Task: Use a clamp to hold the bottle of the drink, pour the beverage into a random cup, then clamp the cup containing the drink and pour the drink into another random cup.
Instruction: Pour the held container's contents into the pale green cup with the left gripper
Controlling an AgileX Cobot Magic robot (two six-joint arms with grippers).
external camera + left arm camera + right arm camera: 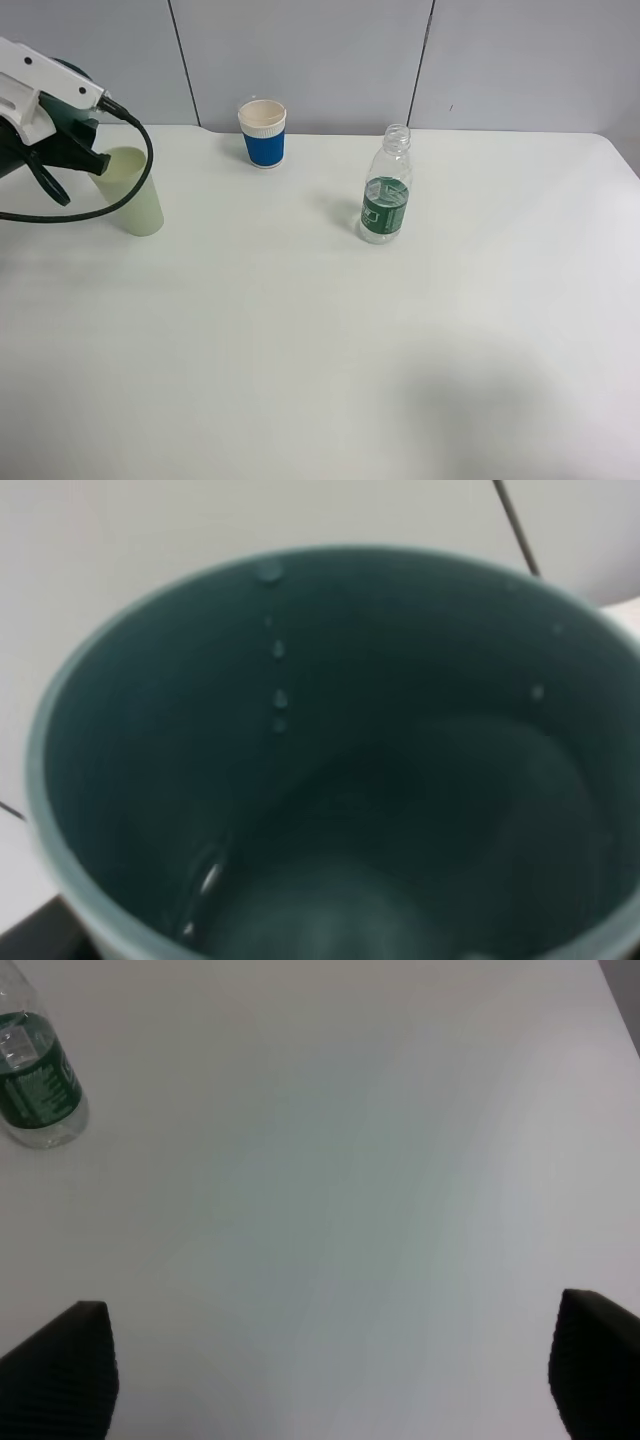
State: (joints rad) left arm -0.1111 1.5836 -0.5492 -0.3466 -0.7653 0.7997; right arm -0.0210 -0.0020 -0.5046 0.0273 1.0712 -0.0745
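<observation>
Far left, teal tumbler (330, 780) hangs gripped; open table (300, 360) surrounds the bottle (385, 197).

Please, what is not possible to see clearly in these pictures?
- left gripper: jaws hidden in left wrist view; teal tumbler fills it.
- pale green cup: contents hidden in exterior high view; left arm overlaps its mouth.
- bottle: neck cut off by right wrist view's edge.
</observation>
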